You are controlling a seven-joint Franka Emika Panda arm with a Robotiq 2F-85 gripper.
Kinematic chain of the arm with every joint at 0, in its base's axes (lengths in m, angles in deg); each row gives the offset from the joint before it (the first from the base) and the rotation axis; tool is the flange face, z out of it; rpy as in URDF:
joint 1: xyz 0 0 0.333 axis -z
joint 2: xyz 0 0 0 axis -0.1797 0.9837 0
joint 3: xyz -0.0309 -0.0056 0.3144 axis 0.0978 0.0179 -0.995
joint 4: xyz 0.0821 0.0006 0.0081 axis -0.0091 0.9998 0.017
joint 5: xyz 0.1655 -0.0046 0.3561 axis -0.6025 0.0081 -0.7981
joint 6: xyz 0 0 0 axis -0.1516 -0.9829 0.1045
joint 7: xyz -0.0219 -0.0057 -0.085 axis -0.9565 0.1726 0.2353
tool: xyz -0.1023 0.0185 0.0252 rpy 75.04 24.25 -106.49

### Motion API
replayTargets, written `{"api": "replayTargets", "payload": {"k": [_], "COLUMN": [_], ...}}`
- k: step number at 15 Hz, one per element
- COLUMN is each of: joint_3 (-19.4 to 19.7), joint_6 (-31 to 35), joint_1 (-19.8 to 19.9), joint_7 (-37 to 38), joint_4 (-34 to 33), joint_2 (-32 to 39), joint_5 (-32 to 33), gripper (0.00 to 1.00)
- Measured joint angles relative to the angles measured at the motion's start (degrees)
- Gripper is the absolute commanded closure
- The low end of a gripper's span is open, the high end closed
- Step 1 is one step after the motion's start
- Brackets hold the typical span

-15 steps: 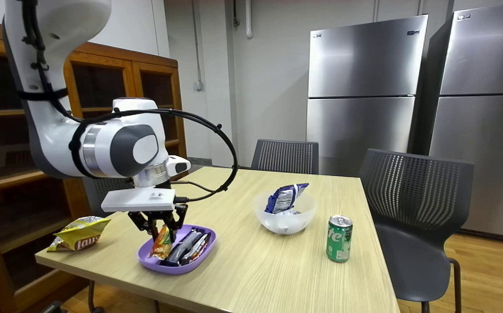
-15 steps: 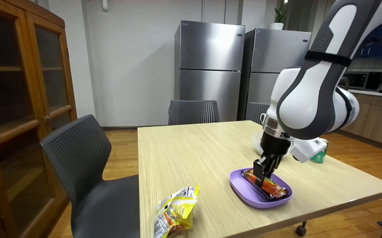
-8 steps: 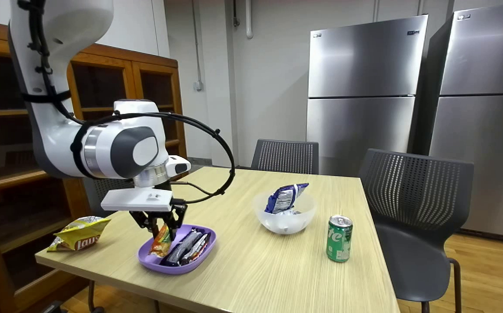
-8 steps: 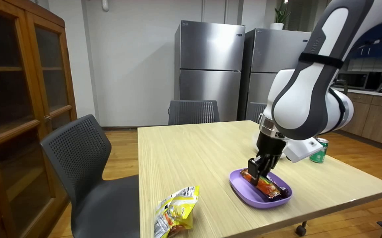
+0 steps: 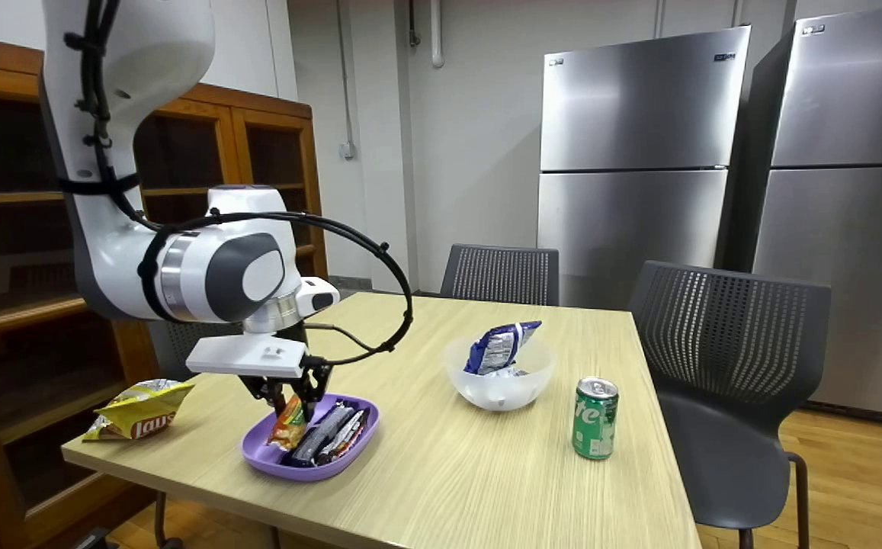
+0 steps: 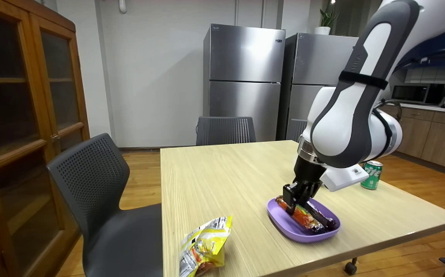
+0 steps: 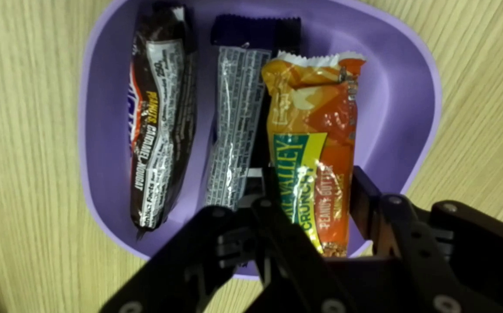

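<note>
Tray (image 7: 403, 104): 2 bars (image 7: 164, 126); gripper (image 7: 313, 191) holds orange bar (image 7: 314, 145); bowl (image 5: 500, 393): pkt (image 5: 497, 351), poss. 2

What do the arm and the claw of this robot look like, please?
The arm is rounded and glossy white with dark grey panels, silver metal rings and lettering partly readable as "ANKA". Black cables run along it, held by black bands. A white boxy casing sits beside the claw. The claw itself is black, with two jointed fingers and round, pale screw heads.

pincer (image 7: 313, 180) partly hiding granola bar (image 7: 312, 139), yellow bag (image 6: 209, 246) cut off by bottom edge
</note>
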Motion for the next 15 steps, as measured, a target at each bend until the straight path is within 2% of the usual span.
{"api": "replayTargets", "payload": {"k": [1, 2, 3, 4, 7, 8, 15], "joint_3": [0.00, 0.00, -0.01, -0.03, -0.12, -0.13, -1.96], "joint_6": [0.17, 0.26, 0.28, 0.29, 0.31, 0.35, 0.07], "joint_1": [0.00, 0.00, -0.01, -0.01, -0.10, -0.16, -1.56], "joint_7": [0.20, 0.25, 0.25, 0.26, 0.25, 0.25, -1.69], "joint_4": [-0.25, -0.47, -0.65, -0.73, -0.79, -0.79, 1.27], "joint_2": [0.38, 0.68, 0.93, 1.04, 1.03, 1.01, -3.10], "joint_5": [0.00, 0.00, 0.00, 0.00, 0.04, 0.07, 3.66], "gripper": [0.83, 0.33, 0.32, 0.27, 0.04, 0.00, 0.00]}}
